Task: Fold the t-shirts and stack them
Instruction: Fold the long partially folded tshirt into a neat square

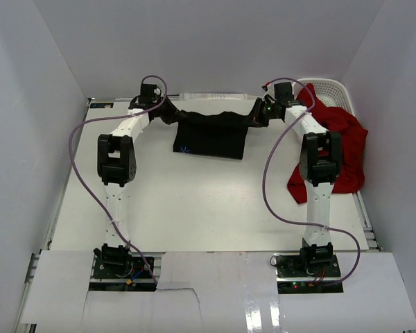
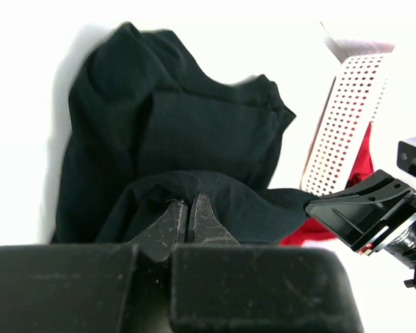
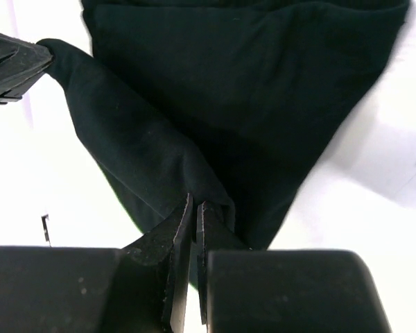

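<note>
My left claw (image 1: 164,111) and right claw (image 1: 257,115) clamp the soft black cloth t-shirt (image 1: 211,137), stretched sideways between them, upper centre.

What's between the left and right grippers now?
An edge of the black cloth t-shirt, stretched from left gripper to right gripper, both pinching it; seen in top view.

black t-shirt (image 1: 211,139): matt, soft cloth in your view
red t-shirt (image 1: 341,149): same matt cloth
basket (image 1: 330,89): white perforated plastic

A white table (image 1: 194,205) bears a black t-shirt (image 1: 211,139), a red t-shirt (image 1: 347,142) and a white basket (image 1: 330,87).
</note>
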